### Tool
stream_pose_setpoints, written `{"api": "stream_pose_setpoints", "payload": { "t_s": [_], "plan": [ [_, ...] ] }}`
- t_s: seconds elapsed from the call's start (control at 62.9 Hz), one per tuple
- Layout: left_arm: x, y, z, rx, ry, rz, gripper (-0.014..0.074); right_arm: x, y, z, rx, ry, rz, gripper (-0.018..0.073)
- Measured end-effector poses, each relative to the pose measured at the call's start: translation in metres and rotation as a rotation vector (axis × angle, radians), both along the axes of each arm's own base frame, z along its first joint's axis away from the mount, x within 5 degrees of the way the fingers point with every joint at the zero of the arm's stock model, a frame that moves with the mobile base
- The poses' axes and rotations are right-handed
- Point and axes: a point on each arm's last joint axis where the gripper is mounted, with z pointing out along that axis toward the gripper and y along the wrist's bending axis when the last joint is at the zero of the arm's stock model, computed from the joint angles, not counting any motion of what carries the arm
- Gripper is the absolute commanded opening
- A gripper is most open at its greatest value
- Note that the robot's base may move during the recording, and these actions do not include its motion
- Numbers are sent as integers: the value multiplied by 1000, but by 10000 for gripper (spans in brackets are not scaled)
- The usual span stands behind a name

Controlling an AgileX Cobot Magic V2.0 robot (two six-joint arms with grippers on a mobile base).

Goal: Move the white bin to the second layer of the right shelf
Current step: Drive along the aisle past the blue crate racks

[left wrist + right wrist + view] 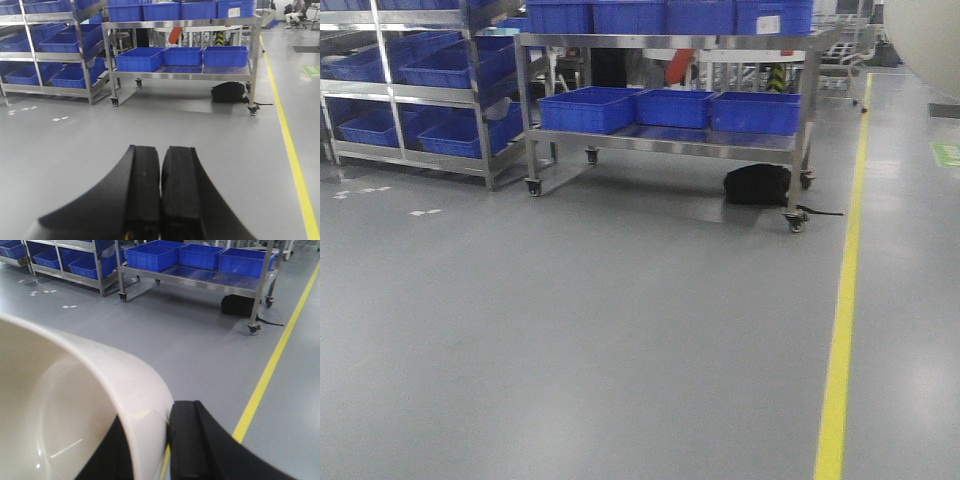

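**Asker:** Where is the white bin?

**Describer:** The white bin (75,390) fills the lower left of the right wrist view, above the grey floor (200,340). The right gripper (150,422) is clamped on its rim, with one black finger (192,440) outside the wall and the other inside.

**Asker:** And the left gripper?

**Describer:** The left gripper (161,155) has its two black fingers pressed together, holding nothing. Ahead stands a wheeled steel cart (670,147) carrying blue crates (588,108). A black bag (757,184) lies beneath it and a yellow line (840,340) runs along its right.
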Motion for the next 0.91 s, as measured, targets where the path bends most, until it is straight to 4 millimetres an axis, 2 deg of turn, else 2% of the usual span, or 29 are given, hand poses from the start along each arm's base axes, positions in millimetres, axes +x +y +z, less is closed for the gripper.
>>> {"api": "stream_pose_setpoints", "payload": {
  "t_s": [0.906],
  "plan": [
    [0,0,0,0,0,0,85,0,0,0,0,0,0,57]
  ]
}}
